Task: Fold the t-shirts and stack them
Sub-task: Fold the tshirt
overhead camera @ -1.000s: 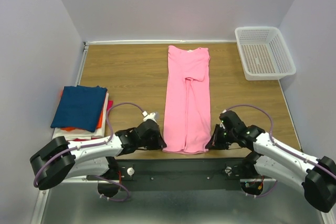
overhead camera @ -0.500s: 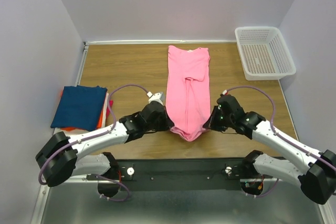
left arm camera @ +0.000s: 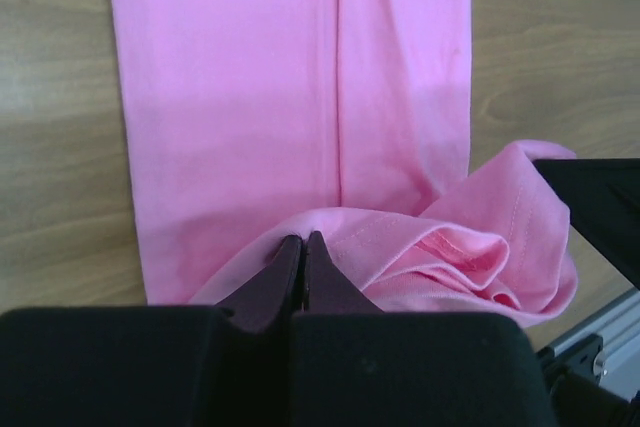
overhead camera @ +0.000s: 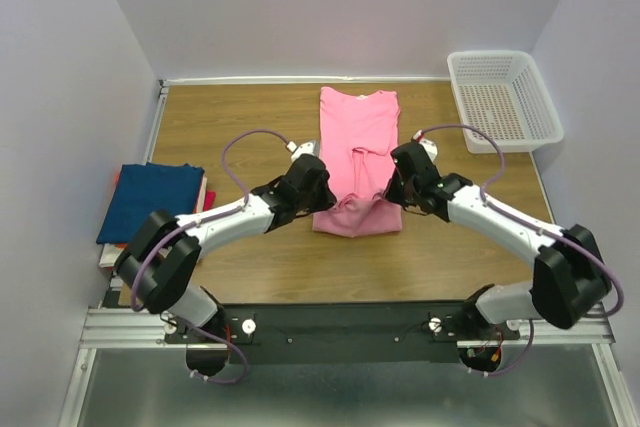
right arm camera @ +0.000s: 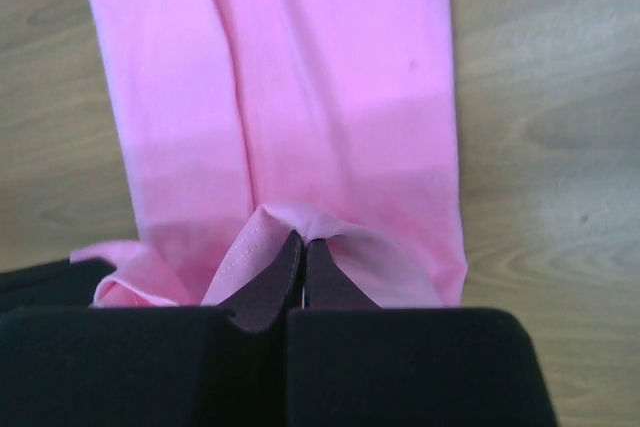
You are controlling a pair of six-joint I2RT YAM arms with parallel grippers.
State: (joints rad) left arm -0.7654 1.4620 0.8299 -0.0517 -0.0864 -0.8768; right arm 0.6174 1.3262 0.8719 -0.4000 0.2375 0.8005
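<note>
The bright pink t-shirt lies as a long narrow strip on the table, its near end lifted and doubled back over its middle. My left gripper is shut on the left corner of that hem. My right gripper is shut on the right corner. Both hold the hem just above the cloth, about halfway up the shirt. A stack of folded t-shirts, dark blue on top with red and orange edges below, sits at the left edge.
A white mesh basket stands at the back right corner. Walls close in on the left, back and right. The black rail runs along the table's near edge.
Both grippers have carried the shirt's near hem away from the table's front edge toward the far side, folding the lower part back over the middle.
</note>
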